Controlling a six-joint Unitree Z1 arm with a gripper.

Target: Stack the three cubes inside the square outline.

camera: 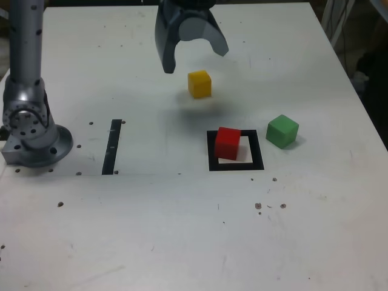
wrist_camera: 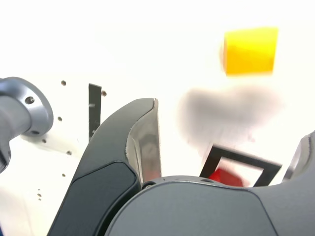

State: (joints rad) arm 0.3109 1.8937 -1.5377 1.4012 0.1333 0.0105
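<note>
Grey fingers [camera: 169, 62] spread wide, dark wrist [camera: 185, 15] raised above

Cube [camera: 227, 143] within square outline [camera: 257, 153]

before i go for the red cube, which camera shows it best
The exterior view: the red cube is in sight there, standing over the left part of the black square outline. In the wrist view only a piece of it shows, the rest cut off by the gripper.
</note>
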